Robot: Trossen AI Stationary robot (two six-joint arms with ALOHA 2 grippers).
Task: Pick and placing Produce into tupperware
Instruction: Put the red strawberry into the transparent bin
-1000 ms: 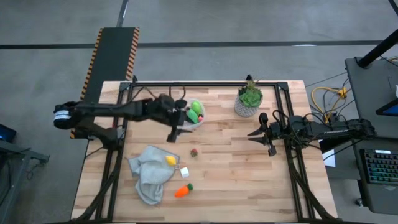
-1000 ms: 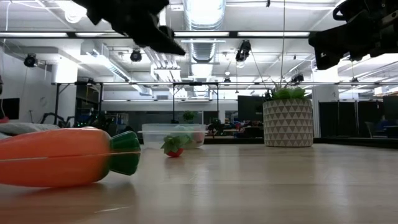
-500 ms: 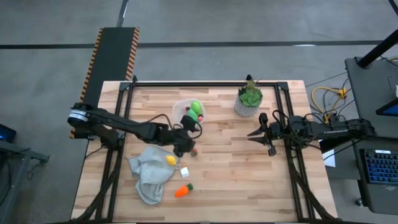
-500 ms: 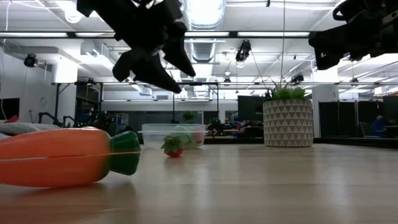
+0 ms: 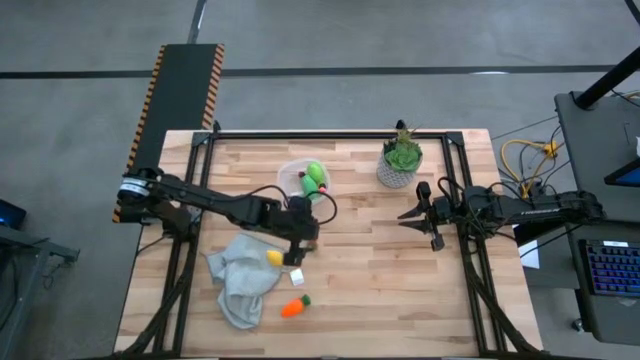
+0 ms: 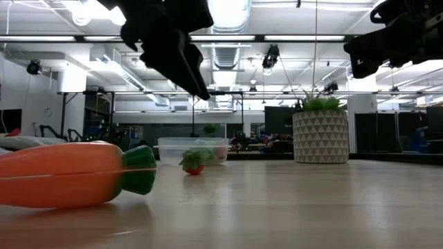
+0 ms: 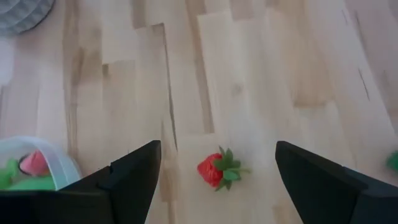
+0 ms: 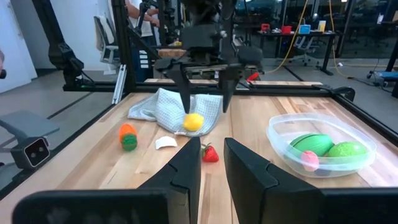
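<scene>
My left gripper (image 5: 300,243) hangs above the table with its fingers (image 7: 134,174) spread wide and nothing between them; in my left wrist view the small red strawberry with a green cap (image 7: 217,169) lies on the bare wood directly in the gap between the two fingers, untouched. From above, that gripper sits over the middle of the table, just beside the crumpled grey cloth (image 5: 240,280). The yellow lemon (image 5: 274,258) rests on the edge of the cloth, close to the gripper. The small white cube (image 5: 296,277) lies on the wood just past the lemon, and the orange carrot with green top (image 5: 294,307) lies nearer the front edge, apart from the cloth. The tupperware (image 5: 296,172) stands toward the far side of the table, well apart from the carrot, and holds green pieces (image 5: 316,178) and a small pink piece (image 8: 309,160); it is clear-walled and upright. The potted plant in a white patterned pot (image 5: 401,160) stands to the right of the tupperware, near the table's far rail. My right gripper (image 5: 415,214) waits over the right part of the table, its fingers (image 8: 186,168) drawn nearly together with only a narrow slit between them and nothing held. In the low view the carrot lies on its side in the foreground, the strawberry sits in front of the tupperware, and the left gripper hangs clear above the tabletop (image 6: 291,200).
</scene>
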